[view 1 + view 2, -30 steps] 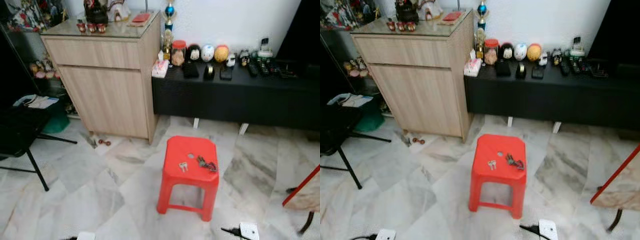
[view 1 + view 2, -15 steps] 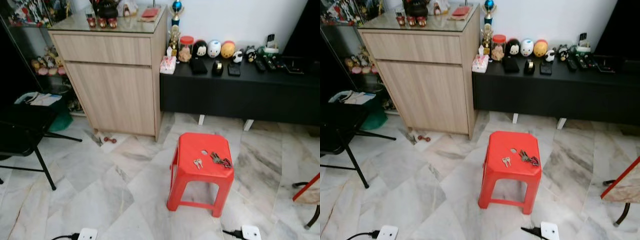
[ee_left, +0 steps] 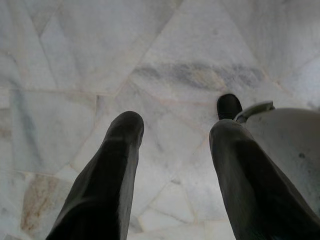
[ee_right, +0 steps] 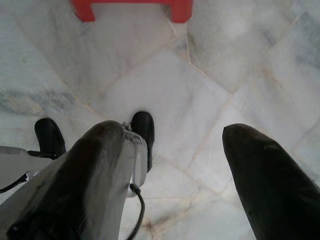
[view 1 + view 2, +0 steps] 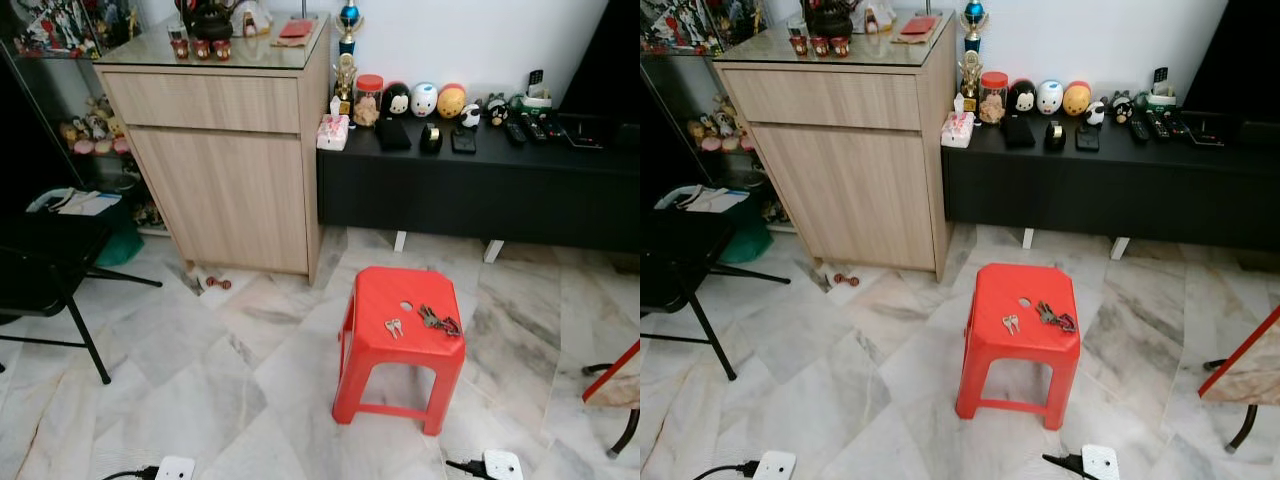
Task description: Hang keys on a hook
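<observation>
A red plastic stool (image 5: 385, 295) stands on the marble floor ahead of me, slightly to the right. On its seat lie a small pair of silver keys (image 5: 394, 326) and, beside them to the right, a darker bunch of keys (image 5: 440, 321). My left gripper (image 3: 175, 130) hangs open over bare marble floor, holding nothing. My right gripper (image 4: 175, 132) is also open and empty above the floor, with the stool's feet (image 4: 132, 6) at the edge of its wrist view.
A light wooden cabinet (image 5: 225, 150) stands at the back left, with a low black bench (image 5: 480, 185) full of small items to its right. A black folding chair (image 5: 45, 270) is at the left. Parts of my arms show at the bottom of the view, and a red-edged table (image 5: 615, 375) is at the right.
The whole picture has shifted as the camera moved; the stool sits a little further right in view. The keys lie on the stool as before.
</observation>
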You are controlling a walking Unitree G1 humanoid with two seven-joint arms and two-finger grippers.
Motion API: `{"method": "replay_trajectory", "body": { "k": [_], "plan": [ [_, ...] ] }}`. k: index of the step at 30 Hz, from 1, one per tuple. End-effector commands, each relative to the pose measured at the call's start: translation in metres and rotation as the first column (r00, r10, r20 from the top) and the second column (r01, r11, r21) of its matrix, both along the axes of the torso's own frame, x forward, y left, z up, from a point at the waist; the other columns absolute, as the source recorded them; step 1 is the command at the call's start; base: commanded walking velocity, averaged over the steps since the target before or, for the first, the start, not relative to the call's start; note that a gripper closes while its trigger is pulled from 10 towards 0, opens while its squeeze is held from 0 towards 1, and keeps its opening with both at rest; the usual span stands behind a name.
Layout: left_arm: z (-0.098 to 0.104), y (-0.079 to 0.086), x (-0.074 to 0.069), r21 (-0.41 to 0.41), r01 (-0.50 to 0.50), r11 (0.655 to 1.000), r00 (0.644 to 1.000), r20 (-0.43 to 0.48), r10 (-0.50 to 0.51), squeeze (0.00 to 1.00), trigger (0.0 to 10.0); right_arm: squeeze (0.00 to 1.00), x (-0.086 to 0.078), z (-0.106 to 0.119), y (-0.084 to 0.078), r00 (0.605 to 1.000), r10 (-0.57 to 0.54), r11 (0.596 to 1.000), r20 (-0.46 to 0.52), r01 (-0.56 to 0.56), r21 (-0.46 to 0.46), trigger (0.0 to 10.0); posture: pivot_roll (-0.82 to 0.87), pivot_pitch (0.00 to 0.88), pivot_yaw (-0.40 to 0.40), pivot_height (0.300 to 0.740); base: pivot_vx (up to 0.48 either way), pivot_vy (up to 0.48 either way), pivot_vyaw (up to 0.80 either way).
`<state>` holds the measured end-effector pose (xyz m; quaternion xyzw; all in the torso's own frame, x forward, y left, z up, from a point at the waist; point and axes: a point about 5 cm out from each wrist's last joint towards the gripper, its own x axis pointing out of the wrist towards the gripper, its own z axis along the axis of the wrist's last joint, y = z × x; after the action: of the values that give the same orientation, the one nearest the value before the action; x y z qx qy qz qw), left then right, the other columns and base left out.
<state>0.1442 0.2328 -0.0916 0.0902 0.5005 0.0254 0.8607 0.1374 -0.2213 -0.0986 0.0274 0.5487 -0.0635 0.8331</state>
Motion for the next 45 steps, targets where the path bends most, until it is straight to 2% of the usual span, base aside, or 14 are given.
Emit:
{"method": "replay_trajectory", "body": {
  "k": [1,10,22,30,45],
  "plan": [
    [-0.0016,0.0,-0.0035,0.001,-0.002,1.0,1.0,-0.019,0.002,0.0,10.0,0.0,0.0028,0.0012,-0.0006,1.0,0.014,1.0,0.007,-0.013,-0.003,10.0,-0.02,0.0,0.008,0.74,0.356,0.0,0.63],
    [-0.0014,0.0004,-0.0034,-0.001,-0.004,1.0,1.0,-0.017,0.004,0.0,10.0,0.0,0.0028,0.001,-0.0001,1.0,0.012,1.0,0.007,-0.012,0.001,10.0,-0.02,0.0,0.01,0.74,0.372,0.0,0.8],
    [-0.0011,0.0011,-0.0031,0.001,-0.002,1.0,1.0,-0.016,0.002,0.0,10.0,0.0,0.0027,0.0008,0.0004,1.0,-0.023,1.0,0.014,0.023,0.006,10.0,-0.02,0.0,0.012,0.74,0.348,0.0,0.0],
    [-0.0007,0.0005,-0.0023,0.0,0.0,1.0,1.0,-0.005,0.0,0.0,10.0,0.0,0.0026,0.001,-0.0007,0.999,-0.049,0.999,0.021,0.049,0.0,10.0,-0.02,0.0,0.01,0.74,0.0,0.0,0.0],
    [-0.0012,0.0007,-0.0033,0.008,-0.009,1.0,1.0,-0.011,0.009,0.0,10.0,0.0,0.0015,0.0006,-0.0006,1.0,-0.026,1.0,0.004,0.026,0.001,10.0,-0.02,0.0,0.008,0.74,0.0,0.0,-0.76]
  ]
}}
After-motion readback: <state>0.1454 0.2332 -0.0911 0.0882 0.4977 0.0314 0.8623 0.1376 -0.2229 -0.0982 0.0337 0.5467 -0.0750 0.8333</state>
